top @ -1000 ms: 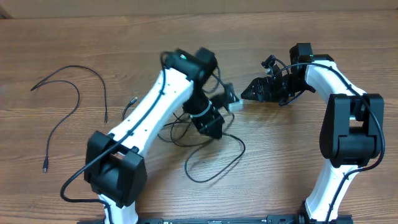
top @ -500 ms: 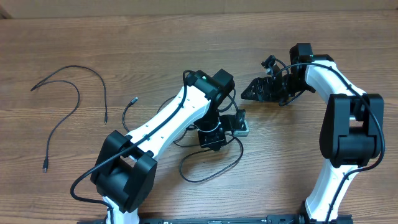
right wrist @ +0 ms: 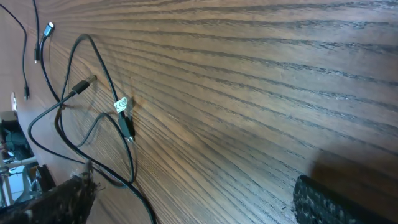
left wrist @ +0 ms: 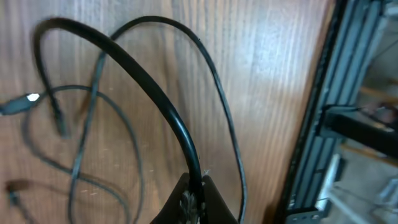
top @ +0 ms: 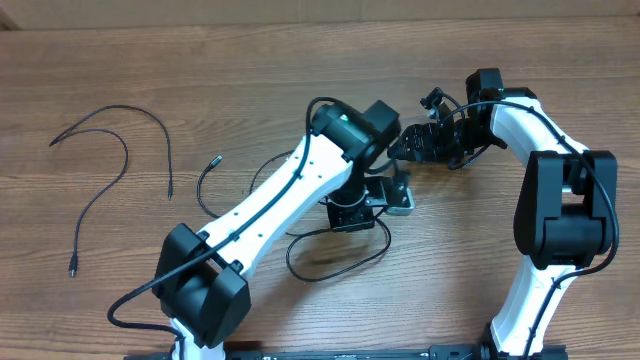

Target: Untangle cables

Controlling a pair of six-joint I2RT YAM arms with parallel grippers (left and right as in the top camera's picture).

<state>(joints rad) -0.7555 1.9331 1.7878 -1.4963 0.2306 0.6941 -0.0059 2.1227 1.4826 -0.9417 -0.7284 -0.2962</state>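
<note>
**Two arms over the tangle, one strand pinched**

The left gripper [left wrist: 194,199] is clamped on a held cable [left wrist: 149,93], which is pinched between the fingertips. From the grip the black strand rises and bends over toward the left in the wrist view. A thinner loop [left wrist: 219,93] runs beside it. More strands lie on the wood below, one ending in a silver-tipped plug [left wrist: 28,98].

Seen from above, the left arm [top: 290,190] reaches across the middle of the table [top: 300,60]. Its wrist is over the tangle [top: 330,262], and a wide loop of the tangle shows on the near side of the arm.

The right gripper [top: 412,146] has its jaws spread wide and holds nothing. It is low over the wood, just beside the left arm's upper joint. In its own view the fingers [right wrist: 336,202] sit at the bottom corners with bare wood between them, and cable ends with a small plug [right wrist: 126,127] lie farther off.

One loose cable lies on the left part of the table, well apart from the tangle, folded back on itself. A short strand [top: 203,180] lies between it and the arm.
</note>
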